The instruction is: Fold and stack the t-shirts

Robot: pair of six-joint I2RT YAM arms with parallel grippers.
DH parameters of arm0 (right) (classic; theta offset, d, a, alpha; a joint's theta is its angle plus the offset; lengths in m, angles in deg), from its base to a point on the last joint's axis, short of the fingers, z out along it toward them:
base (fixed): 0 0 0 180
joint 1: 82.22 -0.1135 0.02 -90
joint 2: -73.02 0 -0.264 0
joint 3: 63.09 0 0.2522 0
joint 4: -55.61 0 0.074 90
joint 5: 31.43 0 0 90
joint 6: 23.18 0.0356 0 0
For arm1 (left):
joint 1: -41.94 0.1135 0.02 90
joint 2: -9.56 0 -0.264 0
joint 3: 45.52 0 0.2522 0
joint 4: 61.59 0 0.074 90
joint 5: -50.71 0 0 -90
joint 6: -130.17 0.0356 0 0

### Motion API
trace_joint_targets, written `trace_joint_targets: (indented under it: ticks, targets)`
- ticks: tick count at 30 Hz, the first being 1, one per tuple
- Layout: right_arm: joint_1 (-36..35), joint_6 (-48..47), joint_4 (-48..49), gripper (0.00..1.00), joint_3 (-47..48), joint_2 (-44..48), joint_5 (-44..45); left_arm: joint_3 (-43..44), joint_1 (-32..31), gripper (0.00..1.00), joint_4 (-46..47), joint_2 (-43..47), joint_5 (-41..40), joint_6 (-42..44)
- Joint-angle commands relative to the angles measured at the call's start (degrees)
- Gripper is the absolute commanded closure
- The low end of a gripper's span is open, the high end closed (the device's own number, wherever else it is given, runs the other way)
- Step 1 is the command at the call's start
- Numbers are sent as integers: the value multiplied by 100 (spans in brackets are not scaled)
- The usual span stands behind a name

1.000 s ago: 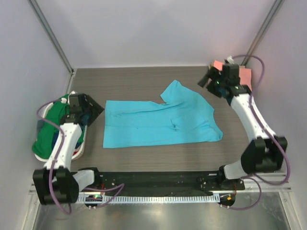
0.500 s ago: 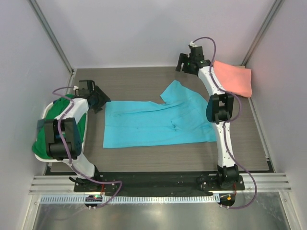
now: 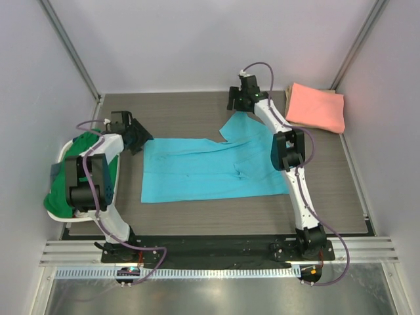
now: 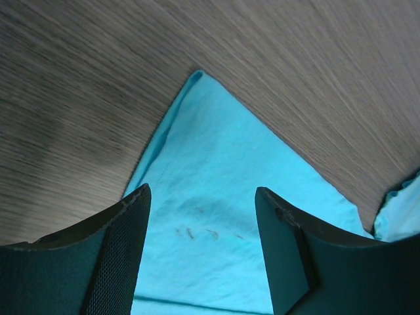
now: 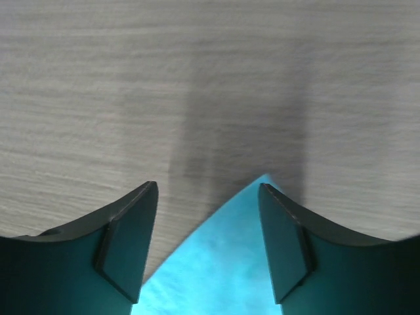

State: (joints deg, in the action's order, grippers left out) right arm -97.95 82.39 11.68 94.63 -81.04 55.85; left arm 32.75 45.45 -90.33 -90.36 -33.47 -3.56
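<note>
A sky-blue t-shirt lies spread flat in the middle of the table, one sleeve pointing to the back. My left gripper hovers open over its back left corner; in the left wrist view that corner lies below the open jaws of the left gripper, nothing pinched. My right gripper stands open over the sleeve tip, which the right wrist view shows as a blue point beneath the right gripper. A folded salmon-pink t-shirt rests at the back right. A green t-shirt fills the basket.
The white basket sits off the table's left edge, close behind my left arm. Pale walls close in the back and both sides. A black rail with the arm bases runs along the near edge.
My right arm swung left from the pink t-shirt to the blue sleeve tip, uncovering the pink one. My left gripper moved down toward the blue t-shirt's back left corner.
</note>
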Motion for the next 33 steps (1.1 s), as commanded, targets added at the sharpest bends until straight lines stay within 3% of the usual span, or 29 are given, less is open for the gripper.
trace_joint_targets:
  ticks: [1, 4, 11, 13, 19, 27, 33]
  targets:
    - [-53, -2, 205, 33, -183, 51, 202, 114, 27, 34, 320, -177, -90, -74]
    - [-62, -45, 231, 40, -333, 43, 237, 184, 27, 34, 417, -414, -126, -206]
    - [-88, -160, 257, 41, -614, 244, 527, 220, -131, 35, 838, -810, -239, -417]
    - [-106, -195, 354, 34, -816, 437, 719, 211, -210, 35, 971, -889, -266, -435]
    - [-106, -283, 1337, 27, -2221, 1457, 1080, 237, -298, 36, 1015, -854, -406, -321]
    - [-106, -213, 1435, 24, -2258, 1588, 1467, 150, -298, 36, 1059, -775, -539, -303]
    - [-89, -134, 2076, 21, -3065, 2133, 1915, -26, -298, 36, 1322, -494, -837, -207]
